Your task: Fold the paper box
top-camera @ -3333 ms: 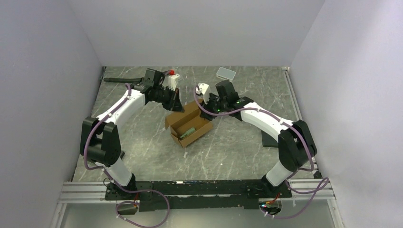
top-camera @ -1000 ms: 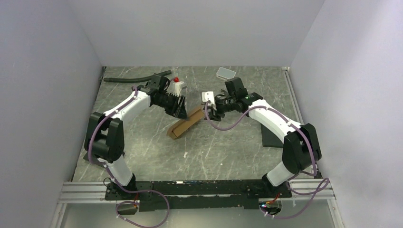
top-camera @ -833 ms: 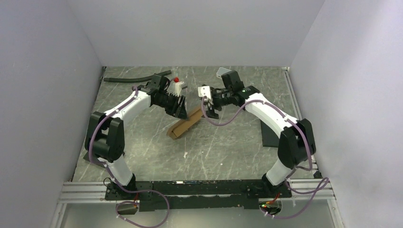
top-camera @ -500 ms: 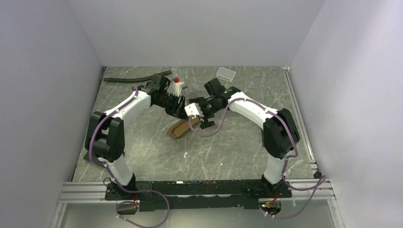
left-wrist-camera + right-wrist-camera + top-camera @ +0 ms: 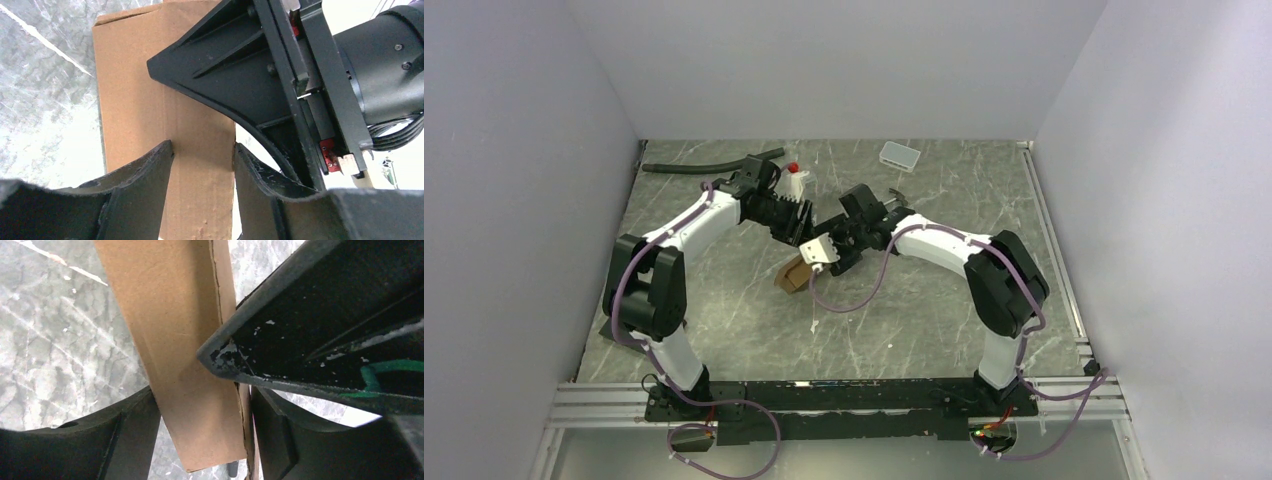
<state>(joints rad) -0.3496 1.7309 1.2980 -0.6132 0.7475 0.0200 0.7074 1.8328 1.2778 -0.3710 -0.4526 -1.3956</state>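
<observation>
The paper box (image 5: 791, 276) is a narrow brown cardboard carton, tilted with its low end on the table, left of centre. My left gripper (image 5: 804, 232) is shut on its upper part; in the left wrist view both fingers of this gripper (image 5: 202, 147) press the sides of the box (image 5: 150, 75). My right gripper (image 5: 814, 265) straddles the box just below the left one. In the right wrist view the box (image 5: 165, 300) fills that gripper (image 5: 202, 392), touching both fingers. Most of the box is hidden under the two grippers in the top view.
A black hose (image 5: 704, 166) lies at the back left. A small white part with a red end sits on the left arm's wrist. A white-grey tray (image 5: 900, 154) sits at the back centre. The right arm's elbow (image 5: 1004, 280) is raised at mid right.
The right gripper let go of the box's far end, opened wide, swung left and came down round the box beside the left gripper, closing in. The left gripper opened and came down to take hold of the box.
</observation>
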